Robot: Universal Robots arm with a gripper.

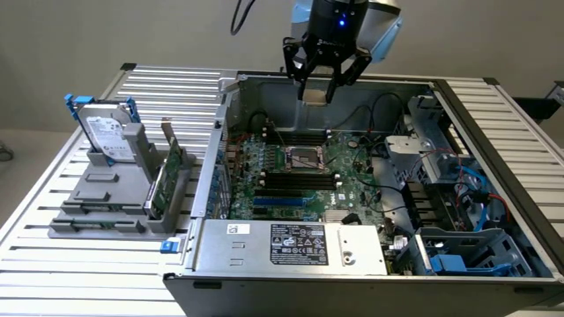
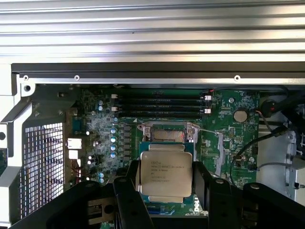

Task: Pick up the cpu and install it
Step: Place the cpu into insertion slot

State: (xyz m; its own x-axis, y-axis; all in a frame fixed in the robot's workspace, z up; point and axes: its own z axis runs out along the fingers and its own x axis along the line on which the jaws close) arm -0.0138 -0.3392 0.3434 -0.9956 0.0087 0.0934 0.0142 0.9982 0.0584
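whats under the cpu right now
Held in the jaws, the cpu hangs over the green motherboard. The open socket shows just past its edge. The patch of board straight below the chip is hidden by it.

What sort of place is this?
Likely a robotics lab bench for computer assembly: an open computer case on a slatted metal table, a gripper holding a cpu above it.

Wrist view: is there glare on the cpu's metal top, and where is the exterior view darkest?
Wrist view: the small square silvery-topped cpu, between the black jaws, has a soft even sheen, no washed-out patch; the ribbed metal table is brightest. Exterior view: the open grey computer case has its inside back wall in shadow; a blue light glows on the arm.
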